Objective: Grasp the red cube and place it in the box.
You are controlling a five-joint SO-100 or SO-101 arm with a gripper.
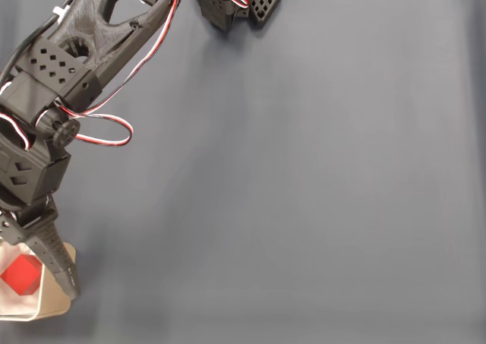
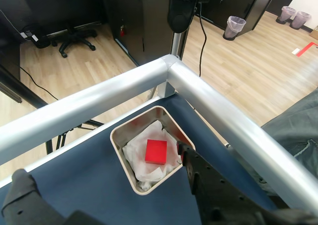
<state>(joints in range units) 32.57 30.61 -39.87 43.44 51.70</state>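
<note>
Where it rests, red cube [image 2: 156, 151] (flat) occupies box [image 2: 120, 153].

Cube [image 2: 156, 151]: lying inside the box [image 2: 120, 152], on the crumpled paper lining [image 2: 136, 154], near the middle.
Box in the fixed view [image 1: 61, 302]: sitting at the lower left corner of the table [image 1: 304, 192], with the cube [image 1: 21, 275] in it.
Gripper [image 2: 107, 178]: hanging over the box with jaws spread; one finger [image 2: 198, 173] reaching over the box's right rim in the wrist view, the other [image 2: 22, 195] sitting at lower left, apart from the box.
Rail [image 2: 149, 81]: running behind the box, along the table edges.
</note>
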